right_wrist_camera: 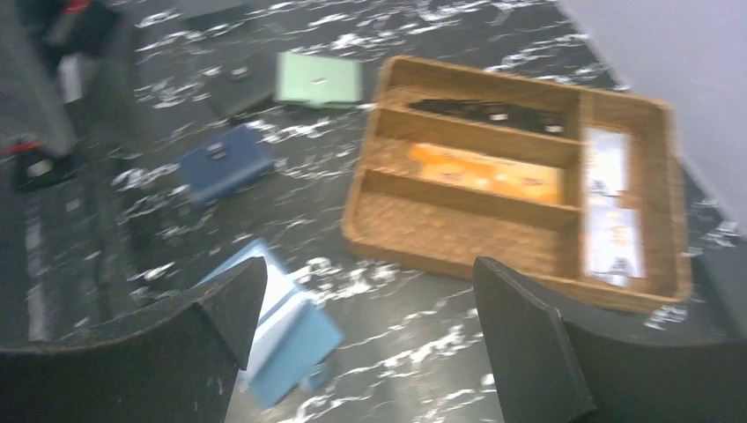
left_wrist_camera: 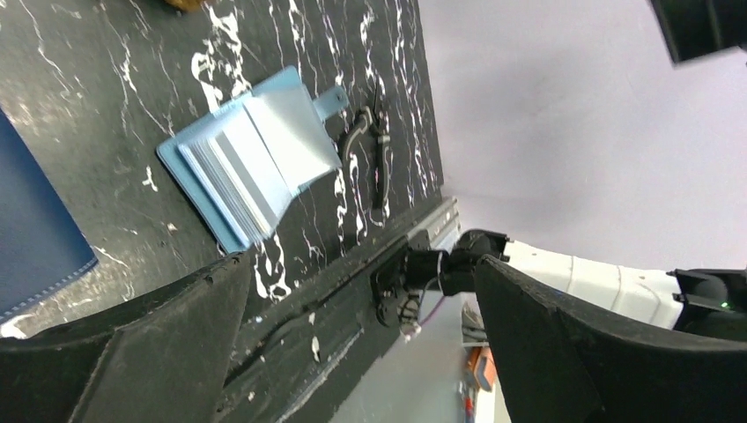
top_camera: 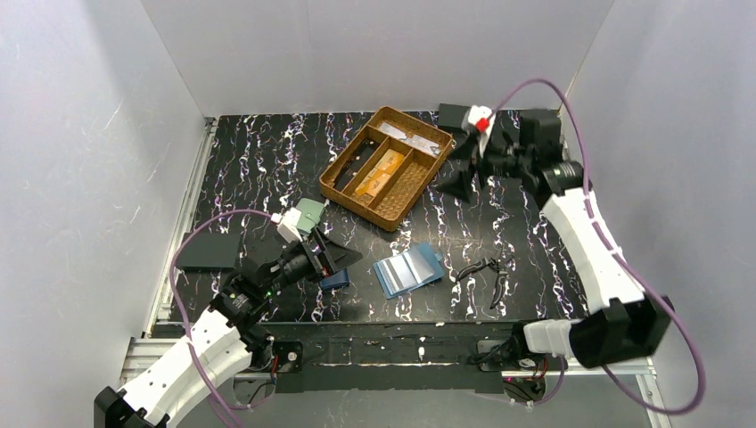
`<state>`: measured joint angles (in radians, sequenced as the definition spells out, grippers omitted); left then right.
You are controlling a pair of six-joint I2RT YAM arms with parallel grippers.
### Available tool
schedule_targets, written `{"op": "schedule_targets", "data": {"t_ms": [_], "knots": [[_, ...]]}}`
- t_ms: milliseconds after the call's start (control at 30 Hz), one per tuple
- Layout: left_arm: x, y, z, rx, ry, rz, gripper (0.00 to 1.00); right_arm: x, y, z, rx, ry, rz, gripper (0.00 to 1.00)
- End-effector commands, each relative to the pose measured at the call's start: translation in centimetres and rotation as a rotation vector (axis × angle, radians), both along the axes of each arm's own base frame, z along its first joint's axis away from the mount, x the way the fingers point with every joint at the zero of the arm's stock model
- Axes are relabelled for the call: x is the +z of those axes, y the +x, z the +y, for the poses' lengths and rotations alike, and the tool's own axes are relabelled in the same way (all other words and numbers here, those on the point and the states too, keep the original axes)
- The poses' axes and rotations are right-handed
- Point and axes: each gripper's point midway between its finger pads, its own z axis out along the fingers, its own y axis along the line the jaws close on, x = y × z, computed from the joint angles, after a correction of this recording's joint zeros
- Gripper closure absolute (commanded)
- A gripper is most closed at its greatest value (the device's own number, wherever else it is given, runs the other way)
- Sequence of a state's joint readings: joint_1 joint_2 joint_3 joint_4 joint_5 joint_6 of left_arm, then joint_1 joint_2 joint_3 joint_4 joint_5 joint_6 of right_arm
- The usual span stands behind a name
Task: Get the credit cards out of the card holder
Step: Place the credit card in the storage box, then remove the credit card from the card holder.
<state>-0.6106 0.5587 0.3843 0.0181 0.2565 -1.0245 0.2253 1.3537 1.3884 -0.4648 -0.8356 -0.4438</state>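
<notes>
- The left arm stays low over the table's near left side. The left gripper [left_wrist_camera: 359, 264] points toward the middle, fingers spread wide with nothing between them.
- The card holder [left_wrist_camera: 251, 163] lies unfolded and flat ahead of that gripper, near it but not touching. A navy wallet [top_camera: 334, 278] lies just beside the gripper.
- The right arm stretches to the far right. The right gripper [right_wrist_camera: 370, 264] hangs just beside the wicker tray [right_wrist_camera: 647, 300], fingers spread wide and empty.
- The credit cards [right_wrist_camera: 484, 174] lie in the tray's middle long compartment, near the right gripper and apart from it.
- The card holder is well apart from the right gripper, on the near side of the table.
</notes>
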Motion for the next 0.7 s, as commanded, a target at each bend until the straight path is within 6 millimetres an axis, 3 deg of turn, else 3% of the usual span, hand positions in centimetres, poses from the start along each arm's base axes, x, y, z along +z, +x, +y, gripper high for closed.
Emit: {"op": "schedule_targets", "data": {"t_ms": [0, 200, 400, 667], "knots": [[-0.1, -1.8, -1.6, -0.124, -0.028, 0.063, 0.02, -2.8, -6.6, 0.6, 0.154, 0.074, 0.123, 0.04], [-1.8, -2.7, -3.4, -0.172, 0.076, 0.06, 0.02, -6.8, -9.7, -0.5, 0.122, 0.043, 0.181, 0.02], [-3.1, -2.9, -4.6, -0.164, 0.166, 0.053, 0.03, -8.6, -12.2, -0.6, 0.153, 0.082, 0.191, 0.02], [-3.3, -3.2, -5.4, -0.159, 0.174, 0.048, 0.03, -12.3, -12.9, -0.2, 0.216, 0.088, 0.263, 0.02]]}}
